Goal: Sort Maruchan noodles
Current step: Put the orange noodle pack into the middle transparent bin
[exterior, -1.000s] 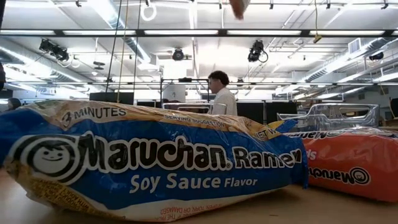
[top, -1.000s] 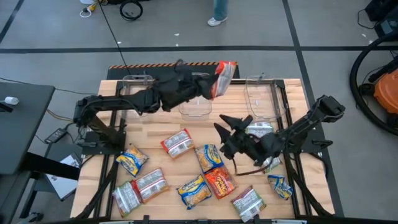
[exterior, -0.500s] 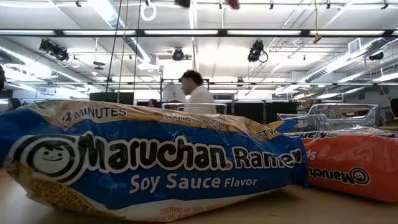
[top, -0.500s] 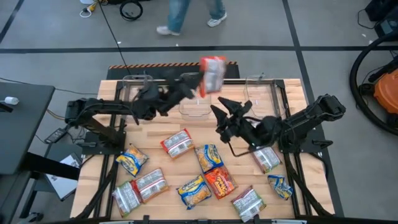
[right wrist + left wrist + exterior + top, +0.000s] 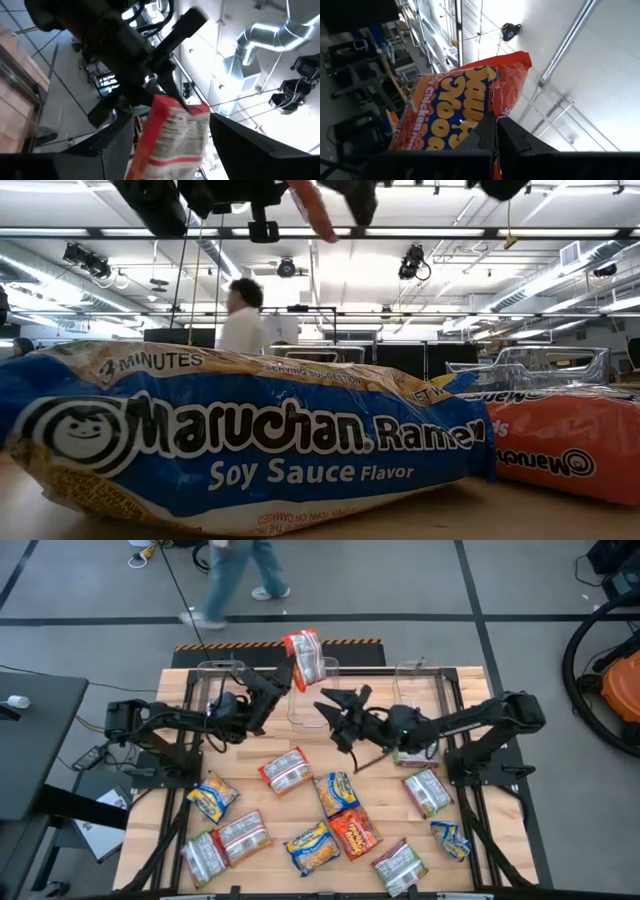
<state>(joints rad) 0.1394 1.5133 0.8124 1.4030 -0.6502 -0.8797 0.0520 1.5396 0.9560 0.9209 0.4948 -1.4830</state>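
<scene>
Wooden desk (image 5: 180, 755) scattered with Maruchan noodles (image 5: 328, 816); one orange-red packet (image 5: 304, 657) is being carried aloft.

That packet is being pinched at its lower edge by the left gripper (image 5: 287, 673), fingers pressed onto the plastic, above the clear bins (image 5: 420, 700) at the far edge. The right gripper (image 5: 334, 712) is being held just beside it, fingers spread and aimed at the packet. A handover or a drop into a bin is judged to be in hand; next, a firm hold by the receiving fingers is being called for before release.
</scene>
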